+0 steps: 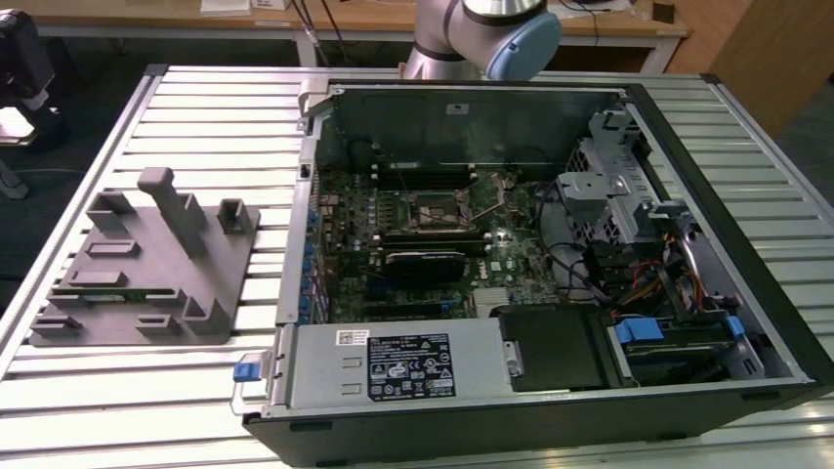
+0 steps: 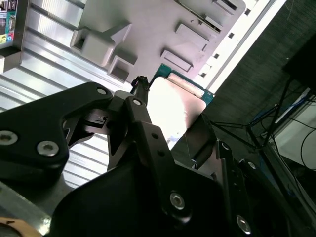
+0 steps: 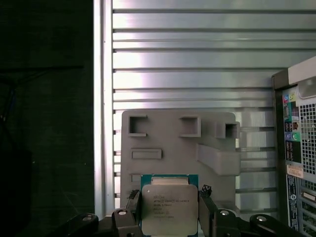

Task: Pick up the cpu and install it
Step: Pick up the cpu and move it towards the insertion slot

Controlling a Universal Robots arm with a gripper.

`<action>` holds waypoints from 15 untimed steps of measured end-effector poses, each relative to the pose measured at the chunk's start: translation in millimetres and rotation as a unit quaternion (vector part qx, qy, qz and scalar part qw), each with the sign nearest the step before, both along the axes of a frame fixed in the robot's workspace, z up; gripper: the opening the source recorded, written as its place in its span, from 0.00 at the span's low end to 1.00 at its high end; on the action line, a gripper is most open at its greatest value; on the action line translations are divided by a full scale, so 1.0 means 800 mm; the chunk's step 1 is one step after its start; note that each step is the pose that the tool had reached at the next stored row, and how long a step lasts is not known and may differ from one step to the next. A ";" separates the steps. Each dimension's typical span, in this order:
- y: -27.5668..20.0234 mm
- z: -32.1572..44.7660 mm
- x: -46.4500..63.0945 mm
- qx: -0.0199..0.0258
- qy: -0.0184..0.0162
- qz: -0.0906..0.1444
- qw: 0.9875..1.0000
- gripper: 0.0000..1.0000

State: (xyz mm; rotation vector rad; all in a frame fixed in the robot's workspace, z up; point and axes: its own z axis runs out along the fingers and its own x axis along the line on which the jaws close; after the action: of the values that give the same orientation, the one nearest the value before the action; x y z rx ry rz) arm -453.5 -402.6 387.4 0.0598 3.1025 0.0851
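Observation:
The cpu is a flat square chip with a silvery top and a thin green rim. It sits between the two black fingers of my gripper, which is shut on its opposite edges. In the second wrist view the cpu hangs in the gripper above the grey plastic fixture tray. Both wrist views show that tray well below the chip. In the exterior view the open socket lies in the middle of the motherboard inside the open computer case.
The grey fixture tray with its upright posts stands on the slatted metal table at the exterior view's left, beside the case. The arm's base rises behind the case. The case holds a power supply, drive bays and cables.

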 end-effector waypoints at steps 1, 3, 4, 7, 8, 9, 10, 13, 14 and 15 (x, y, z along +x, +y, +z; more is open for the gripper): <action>0.0001 0.0000 0.002 0.000 0.000 0.000 1.000 0.55; 0.0002 0.0000 0.005 0.000 0.000 0.000 1.000 0.55; 0.0002 0.0000 0.007 0.000 0.000 0.000 1.000 0.55; 0.0003 0.0000 0.013 0.000 0.000 0.000 1.000 0.55; 0.0003 0.0000 0.015 0.000 0.000 0.000 1.000 0.55; 0.0004 0.0000 0.017 0.000 0.000 0.000 1.000 0.55; 0.0004 0.0000 0.019 0.000 0.000 0.000 1.000 0.55; 0.0005 0.0000 0.025 0.000 0.000 0.000 1.000 0.55; 0.0006 0.0000 0.027 0.000 0.000 0.000 1.000 0.55; 0.0006 0.0001 0.029 0.000 0.000 0.000 1.000 0.55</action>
State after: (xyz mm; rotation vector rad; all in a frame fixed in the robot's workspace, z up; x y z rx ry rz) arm -430.3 -402.2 387.5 0.0598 3.1026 0.0850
